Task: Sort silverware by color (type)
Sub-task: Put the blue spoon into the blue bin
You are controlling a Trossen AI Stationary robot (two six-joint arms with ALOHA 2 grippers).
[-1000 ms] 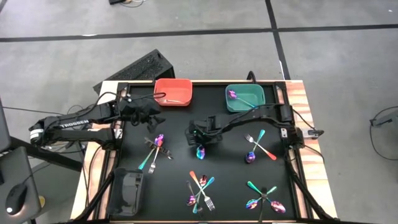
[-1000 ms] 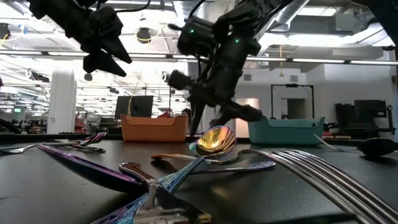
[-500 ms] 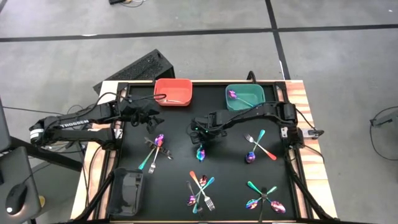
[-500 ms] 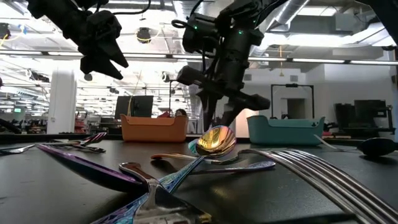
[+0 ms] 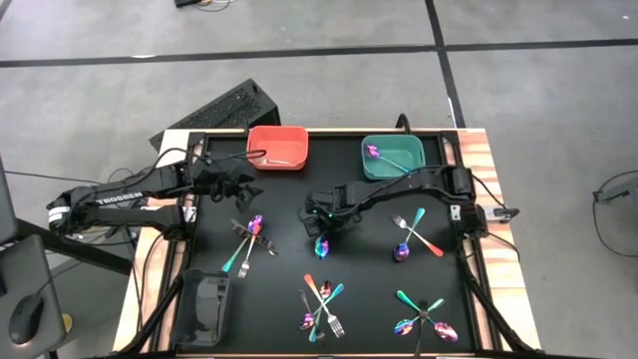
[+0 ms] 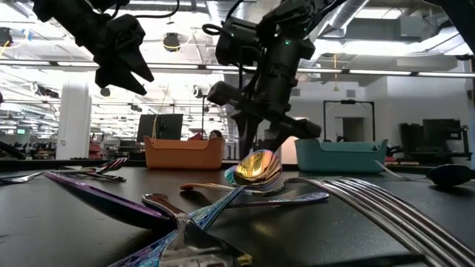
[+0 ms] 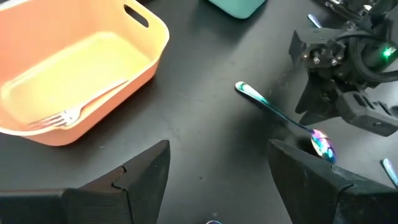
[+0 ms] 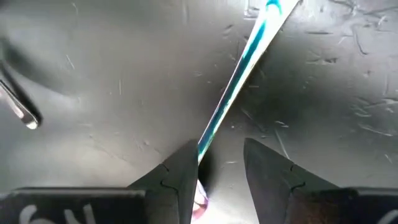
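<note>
a black mat [image 5: 289, 269] covers my table, on a grey concrete floor crossed by dark tape lines; at its far edge stand a rectangular red plastic bin [image 5: 278, 147] and a rectangular teal plastic bin [image 5: 393, 156].

my right gripper [image 5: 321, 227] is down near the middle of the mat, over a small iridescent spoon with a teal handle [image 5: 321, 242]. my two dark fingers [image 8: 177, 171] stand partly apart on either side of that handle, one finger right against it, and the spoon looks to be lying on the mat, so i judge i have no firm hold yet. my left gripper [image 5: 237, 182] hangs partly open and empty above the mat, just in front of the red bin.

little of the sorting is done, i judge. the red bin holds one plain silver fork [image 7: 74, 112] and the teal bin one purple-bowled piece [image 5: 373, 152]. four crossed heaps wait on the mat: left of centre [image 5: 247, 242], at the right [image 5: 411, 237], near front centre [image 5: 322, 307] and near front right [image 5: 424, 317]. a black bin [image 5: 204, 309] sits at the near left corner; i cannot see its contents.
</note>
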